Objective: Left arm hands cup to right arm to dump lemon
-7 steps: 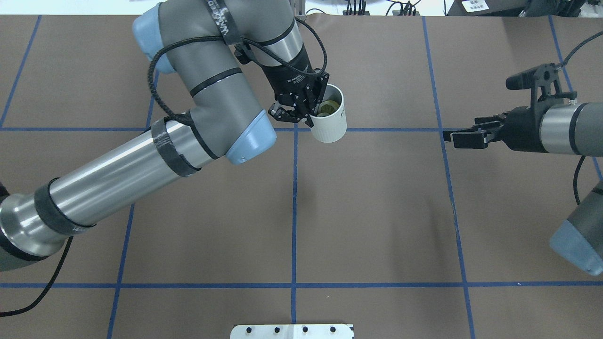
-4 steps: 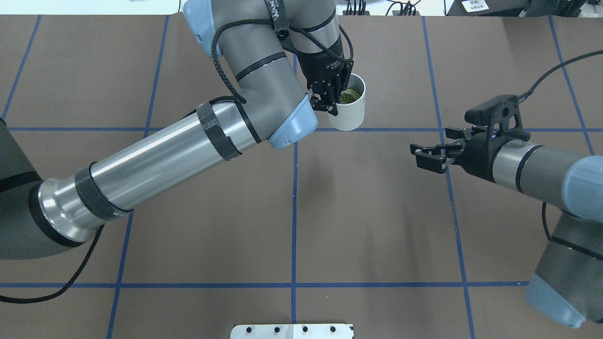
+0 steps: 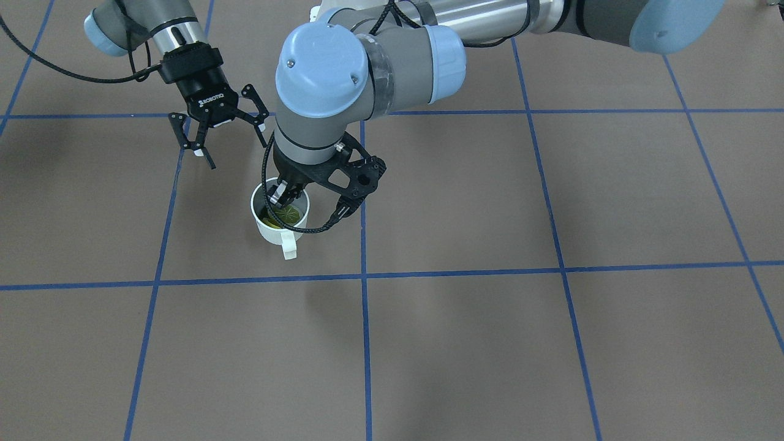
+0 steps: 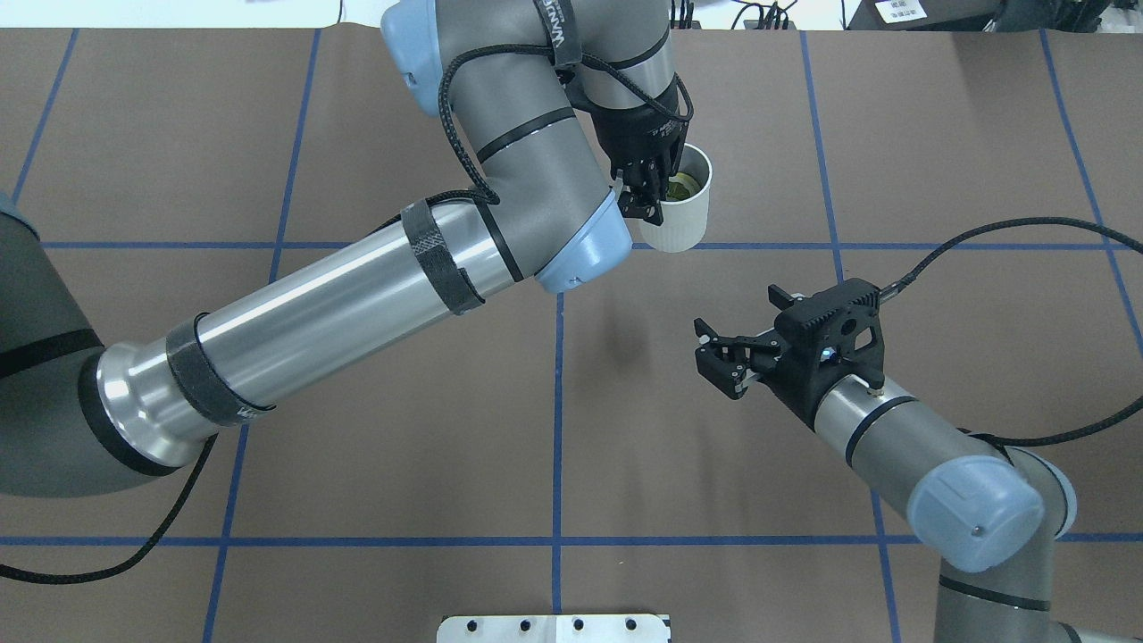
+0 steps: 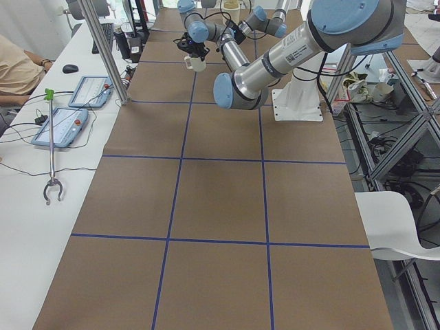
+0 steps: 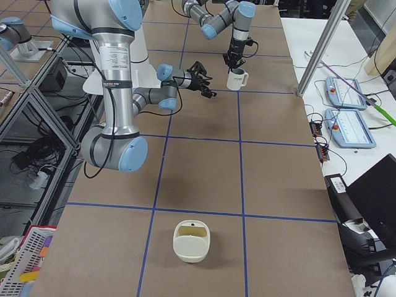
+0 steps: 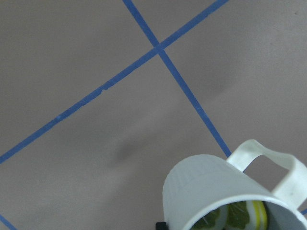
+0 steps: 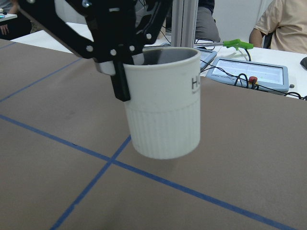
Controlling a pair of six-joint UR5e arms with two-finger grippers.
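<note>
My left gripper (image 4: 658, 198) is shut on the near rim of the white cup (image 4: 686, 219), one finger inside and one outside, and holds it upright above the table. In the front view the cup (image 3: 269, 229) has its handle toward the camera, and the yellow-green lemon (image 3: 288, 215) slice lies inside it. The lemon also shows in the overhead view (image 4: 681, 186). My right gripper (image 4: 717, 355) is open and empty, near and right of the cup, and points at it. The right wrist view shows the cup (image 8: 165, 120) close ahead, clamped by the left gripper's fingers (image 8: 120, 79).
Brown table cover (image 4: 357, 429) with blue tape grid lines. A white metal plate (image 4: 554, 628) sits at the near table edge. A cream container (image 6: 192, 241) stands far along the table on my right. Tablets (image 6: 349, 111) lie on the operators' side table.
My left arm carried the cup to the right and slightly farther away. My right arm swung in toward the middle, its gripper now open and closer to the cup.
</note>
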